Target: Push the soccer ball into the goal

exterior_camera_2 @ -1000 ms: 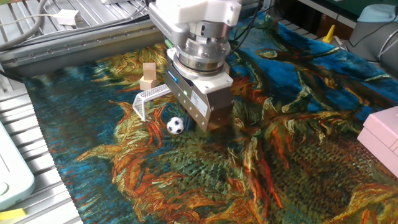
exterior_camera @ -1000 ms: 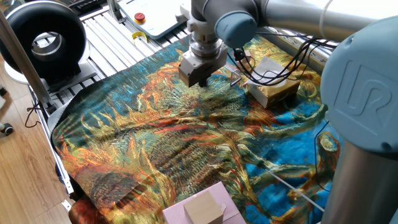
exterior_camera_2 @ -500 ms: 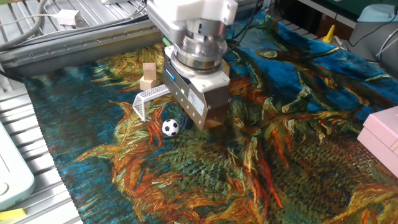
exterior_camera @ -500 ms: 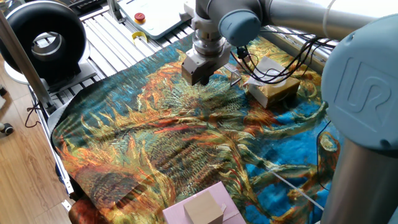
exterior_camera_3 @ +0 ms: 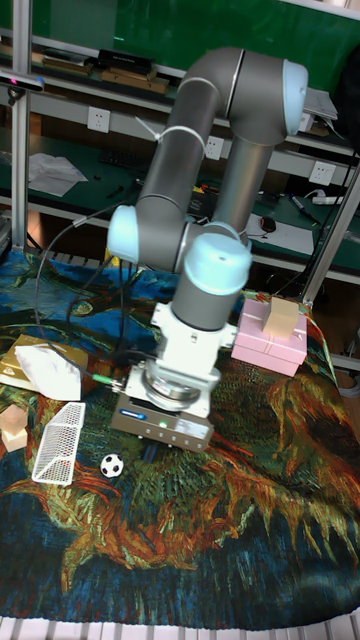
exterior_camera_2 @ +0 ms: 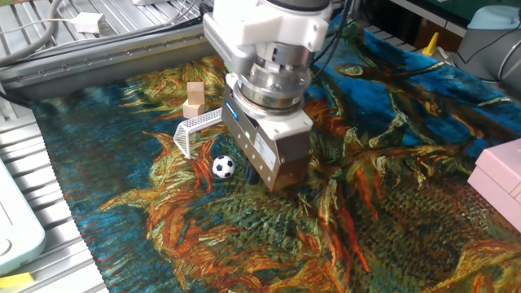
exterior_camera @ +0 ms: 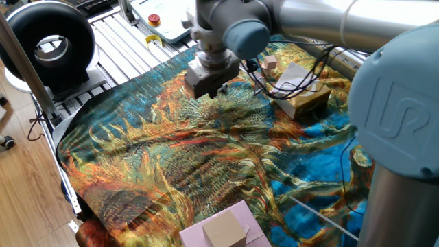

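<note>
The small white soccer ball with black patches (exterior_camera_2: 223,167) lies on the painted, swirl-patterned cloth (exterior_camera_2: 391,122) that covers the desk, just in front of the mouth of the small white mesh goal (exterior_camera_2: 195,131) and a little apart from it. Nothing lies between ball and goal. Beside the ball, on the side away from the goal, the grey gripper (exterior_camera_2: 273,175) hangs low over the cloth, close to the ball; whether they touch cannot be told, and its fingers are nearly together.

Behind the goal stands a small pale wooden block (exterior_camera_2: 194,99). A tan tissue box (exterior_camera: 300,91) with cables over it lies farther off, and a pink box (exterior_camera_3: 270,338) with a cardboard cube on top sits near the cloth's other edge.

The tall fixed view shows ball (exterior_camera_3: 112,465), goal (exterior_camera_3: 58,443) and gripper (exterior_camera_3: 165,437) in a row. In one fixed view the gripper (exterior_camera: 208,88) hides at least part of the ball, and the goal shows in part behind the cables.
</note>
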Controlling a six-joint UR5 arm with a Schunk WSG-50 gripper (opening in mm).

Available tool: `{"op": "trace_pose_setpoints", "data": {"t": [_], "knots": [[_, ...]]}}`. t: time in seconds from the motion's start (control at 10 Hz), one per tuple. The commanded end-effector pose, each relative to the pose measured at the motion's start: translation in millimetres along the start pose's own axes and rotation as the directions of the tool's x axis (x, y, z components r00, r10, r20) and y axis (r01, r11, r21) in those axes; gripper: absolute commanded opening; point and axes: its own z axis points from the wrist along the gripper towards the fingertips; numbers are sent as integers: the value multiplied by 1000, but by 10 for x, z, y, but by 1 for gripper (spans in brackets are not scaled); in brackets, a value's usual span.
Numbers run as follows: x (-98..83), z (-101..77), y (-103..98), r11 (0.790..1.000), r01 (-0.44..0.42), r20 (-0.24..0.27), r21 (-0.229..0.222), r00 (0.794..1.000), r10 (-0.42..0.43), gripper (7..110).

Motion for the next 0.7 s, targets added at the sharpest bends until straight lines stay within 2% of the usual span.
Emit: {"op": "trace_pose_setpoints", "data": {"t": [0.0, 0.3, 0.6], "knots": [[-96, -117, 139, 1000, -19, -9, -1, 1000, 19, 7], [-275, -115, 16, 1000, 6, 2, -9, 1000, -6, 7], [-370, 11, -19, 1000, 6, 4, -20, 1000, -6, 7]]}}
